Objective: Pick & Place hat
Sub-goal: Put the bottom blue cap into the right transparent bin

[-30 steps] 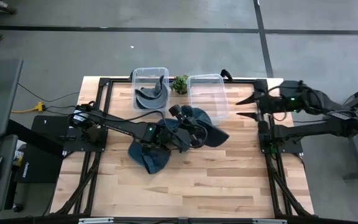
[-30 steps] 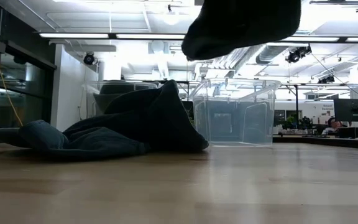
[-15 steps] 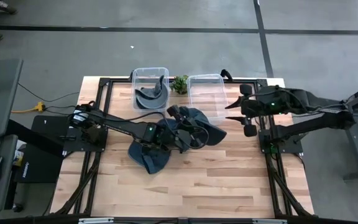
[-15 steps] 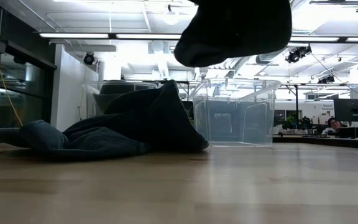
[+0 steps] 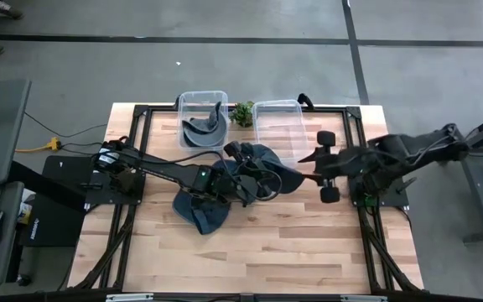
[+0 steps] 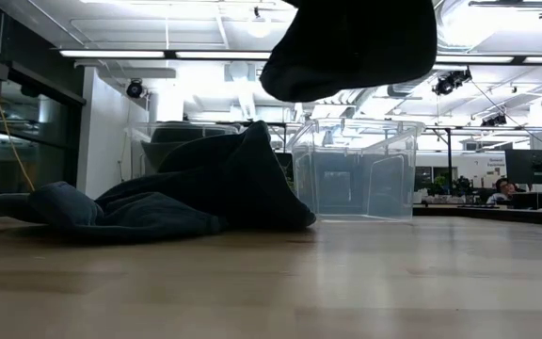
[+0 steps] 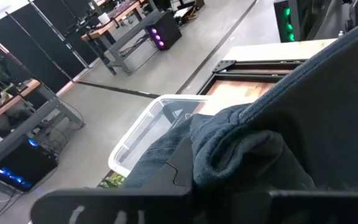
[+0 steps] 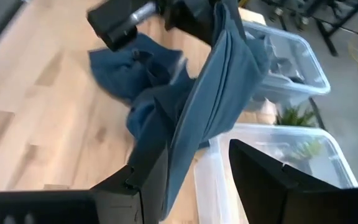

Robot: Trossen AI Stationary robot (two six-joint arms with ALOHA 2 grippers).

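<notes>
Bins: two clear plastic bins stand at the far side of the table (image 5: 225,252). The left bin (image 5: 202,119) holds a dark hat; the right bin (image 5: 278,126) looks bare inside.
Hats: three can be counted in the high view: the hat in the bin (image 5: 204,128), a lifted hat (image 5: 268,164), and a heap of blue cloth (image 5: 199,210) lying on the wood, which may be more than one hat.
Plant: one small green plant (image 5: 243,112) sits between the two bins.
Left gripper: the left gripper (image 5: 254,172) is clenched on the lifted hat, holding it above the table, just at the near edge of the right bin.
Right gripper: the right gripper (image 5: 313,167) has its two fingers spread apart, grasping nothing. It sits just beside the lifted hat, on the hat's right.
Hat against right gripper: in the right wrist view the lifted hat (image 8: 219,93) hangs as a blue fold ahead of the open fingers (image 8: 263,177), near them; contact cannot be told.
Hidden: the left gripper's fingers are buried in cloth in the left wrist view. In the low view only the bottom of the lifted hat (image 6: 351,47) shows, cut off at the top edge.
</notes>
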